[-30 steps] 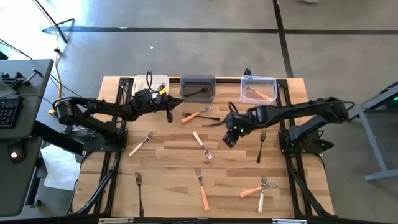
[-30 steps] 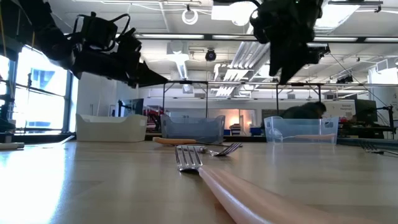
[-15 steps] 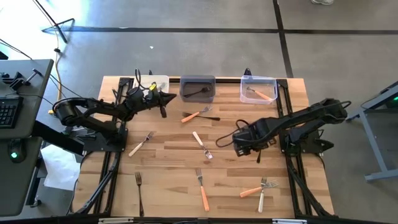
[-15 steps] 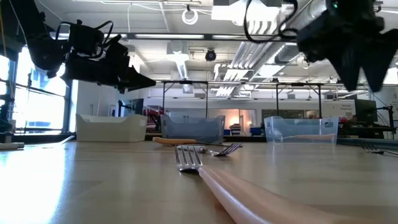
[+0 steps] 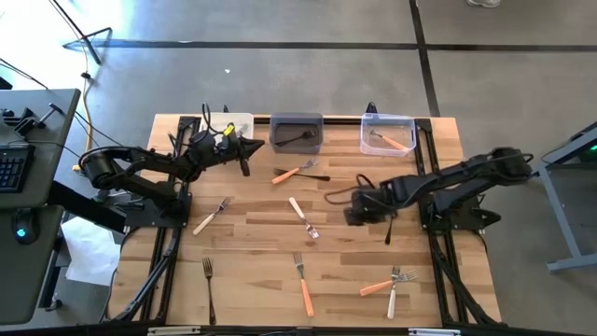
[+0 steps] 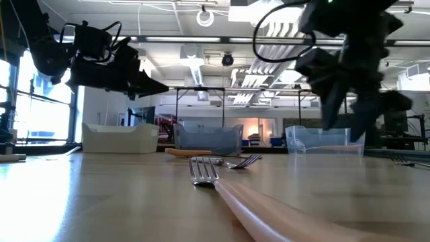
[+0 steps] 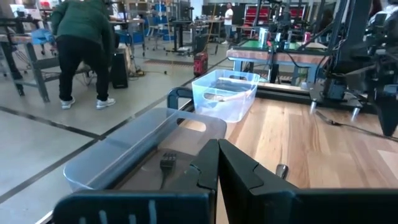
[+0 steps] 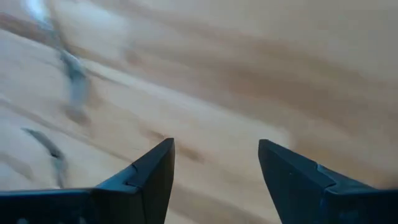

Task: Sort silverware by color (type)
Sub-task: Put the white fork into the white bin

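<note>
Forks lie scattered on the wooden table: an orange-handled one [image 5: 287,174] beside a dark one [image 5: 313,176], cream-handled ones [image 5: 303,217] [image 5: 212,216], and more along the near edge. My right gripper [image 5: 354,213] [image 8: 214,149] points down, open over bare wood, between the middle cream fork and a black fork [image 5: 389,232] that its arm partly hides. My left gripper [image 5: 244,161] [image 7: 217,152] hovers level and shut, holding nothing, between the white bin [image 5: 231,125] and the dark bin [image 5: 297,132].
The dark bin holds a dark fork [image 5: 297,139]. An orange-handled fork [image 5: 388,142] lies in the clear bin [image 5: 388,133]. Along the near edge lie a black fork [image 5: 209,283], orange forks [image 5: 304,288] [image 5: 378,287] and a cream one [image 5: 393,297]. A person [image 7: 84,46] stands beyond the table.
My right gripper has sunk toward the table and rolled about its own axis, ending over bare wood near the black fork. My left gripper has drawn back a little toward the far left, nearer the white bin, and then kept still, shut throughout.
</note>
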`<state>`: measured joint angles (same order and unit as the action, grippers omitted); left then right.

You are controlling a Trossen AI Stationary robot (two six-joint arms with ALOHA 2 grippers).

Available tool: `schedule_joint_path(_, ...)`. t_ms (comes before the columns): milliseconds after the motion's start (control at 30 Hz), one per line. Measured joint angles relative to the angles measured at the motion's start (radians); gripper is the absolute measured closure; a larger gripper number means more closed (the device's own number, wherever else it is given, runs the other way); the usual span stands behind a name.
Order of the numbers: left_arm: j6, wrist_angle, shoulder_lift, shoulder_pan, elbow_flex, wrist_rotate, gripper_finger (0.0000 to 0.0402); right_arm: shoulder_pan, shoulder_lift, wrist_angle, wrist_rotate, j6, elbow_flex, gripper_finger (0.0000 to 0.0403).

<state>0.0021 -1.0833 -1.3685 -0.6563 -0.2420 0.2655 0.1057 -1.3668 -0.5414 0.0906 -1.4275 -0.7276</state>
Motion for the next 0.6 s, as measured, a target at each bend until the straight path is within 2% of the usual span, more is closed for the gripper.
schedule_joint_path(100, 0.0, -0.017, 0.0, 0.0, 0.0, 0.0, 0.0401, -0.036, -0.055, 0.014, -0.014, 0.11, -0.05, 0.0185)
schedule_joint_path(267, 0.0, -0.022, 0.0, 0.0, 0.0, -0.005, 0.0401, -0.041, -0.19, 0.007, -0.012, 0.266, -0.207, 0.0185)
schedule_joint_path(433, -0.007, -0.022, 0.0, 0.0, 0.0, -0.007, 0.0401, -0.005, -0.354, -0.014, 0.042, 0.311, -0.398, 0.0185)
schedule_joint_path(600, -0.003, -0.024, 0.0, 0.0, 0.0, -0.008, 0.0401, 0.021, -0.487, -0.028, 0.029, 0.353, -0.546, 0.0185)
